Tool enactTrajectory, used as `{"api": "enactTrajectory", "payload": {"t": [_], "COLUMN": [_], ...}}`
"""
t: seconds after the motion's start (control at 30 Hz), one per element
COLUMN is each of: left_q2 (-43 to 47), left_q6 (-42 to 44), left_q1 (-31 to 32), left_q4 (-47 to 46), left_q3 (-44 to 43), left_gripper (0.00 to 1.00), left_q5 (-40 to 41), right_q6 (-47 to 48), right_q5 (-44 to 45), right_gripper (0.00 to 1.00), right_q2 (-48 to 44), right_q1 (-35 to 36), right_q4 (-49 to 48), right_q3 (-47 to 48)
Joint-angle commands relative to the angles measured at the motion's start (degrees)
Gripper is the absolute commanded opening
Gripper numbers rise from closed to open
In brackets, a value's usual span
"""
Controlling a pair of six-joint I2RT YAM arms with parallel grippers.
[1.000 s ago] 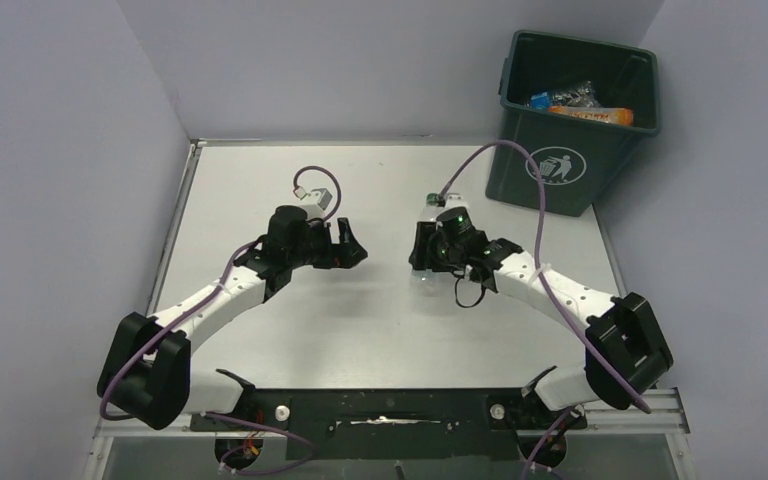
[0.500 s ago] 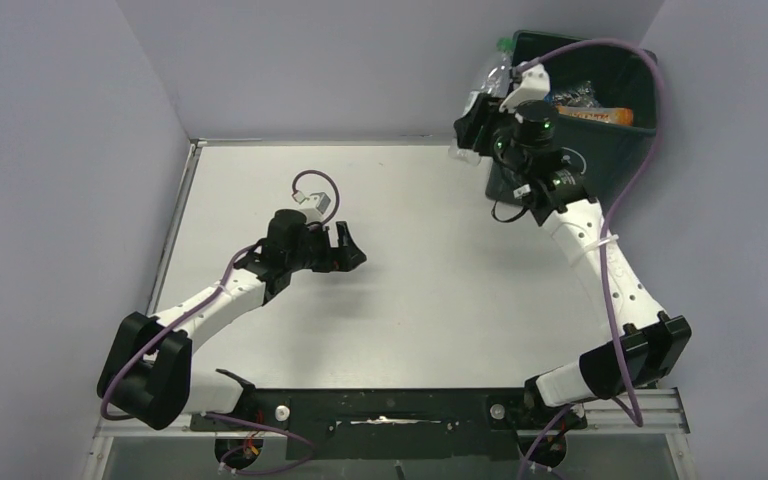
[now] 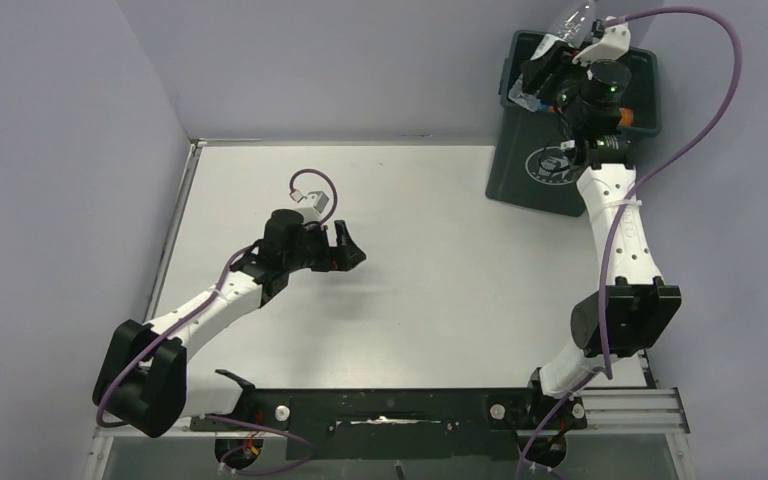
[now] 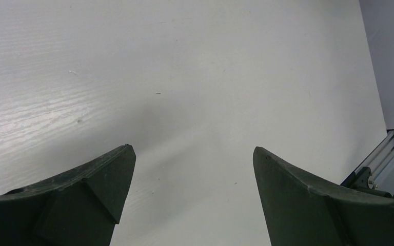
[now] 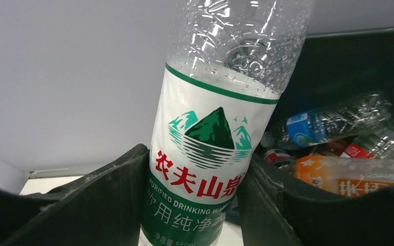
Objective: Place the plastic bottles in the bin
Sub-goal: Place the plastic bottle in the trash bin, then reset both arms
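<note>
My right gripper [image 3: 545, 72] is raised above the near left rim of the dark green bin [image 3: 520, 190] and is shut on a clear plastic bottle [image 3: 572, 20]. In the right wrist view this bottle [image 5: 208, 154] has a white and green label with red characters, and the two fingers [image 5: 115, 197] press on its sides. Inside the bin [image 5: 349, 61] lie other bottles, among them a blue-labelled one [image 5: 313, 125] and an orange one [image 5: 349, 177]. My left gripper [image 3: 352, 245] hangs open over the bare table [image 4: 195, 77], holding nothing.
The bin stands at the table's far right corner, against the grey back wall. Grey walls close in the table on the left and right. The right arm's purple cable loops high above the bin [image 3: 700, 60].
The right arm swung from the table's middle up and to the far right, carrying the bottle over the bin. The left arm has barely moved.
</note>
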State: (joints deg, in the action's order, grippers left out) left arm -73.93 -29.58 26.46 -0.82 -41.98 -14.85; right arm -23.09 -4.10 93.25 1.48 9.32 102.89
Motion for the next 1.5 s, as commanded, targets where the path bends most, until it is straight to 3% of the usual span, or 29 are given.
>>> {"api": "enactTrajectory", "payload": {"t": [0.0,0.17,0.33,0.43,0.6,0.93,1.1,1.3,1.47], "left_q2": [2.7,3.1,3.5,4.1,5.0,10.4,15.0,15.9,17.2], "left_q6": [0.1,0.5,0.9,1.5,2.6,5.1,5.1,6.6,8.4], "left_q1": [-0.4,-0.4,-0.4,-0.4,-0.6,-1.7,-1.9,-2.5,-4.2], "left_q4": [-1.2,0.4,2.0,3.1,5.3,8.4,6.7,2.7,-5.7], "left_q3": [-2.2,-3.3,-4.6,-5.4,-7.3,-8.8,-5.3,0.5,7.2], "left_gripper": [0.86,0.86,0.86,0.86,0.86,0.86,0.86,0.86,0.86], "left_q5": [-0.3,0.3,1.3,2.1,4.1,10.0,16.3,25.7,33.3], "right_q6": [-1.2,-1.3,-0.1,1.4,3.2,5.1,6.6,9.2,8.7], "right_q5": [-4.8,-8.3,-12.4,-11.5,-10.3,-11.1,-8.7,-0.8,5.9], "right_gripper": [0.49,0.50,0.85,0.98,0.98,0.98,0.98,0.98,0.98], "right_q2": [2.2,7.8,14.2,11.2,4.0,-21.2,-33.0,-46.6,-51.7], "right_q1": [-3.8,-7.5,-9.8,-9.9,-9.9,-9.2,-9.0,-9.0,-9.0], "right_q4": [-8.7,-9.4,-1.6,-1.3,-0.5,-4.8,-2.9,-8.1,-15.8], "right_q3": [4.0,8.5,18.8,15.3,8.3,-21.1,-36.5,-58.6,-73.0]}}
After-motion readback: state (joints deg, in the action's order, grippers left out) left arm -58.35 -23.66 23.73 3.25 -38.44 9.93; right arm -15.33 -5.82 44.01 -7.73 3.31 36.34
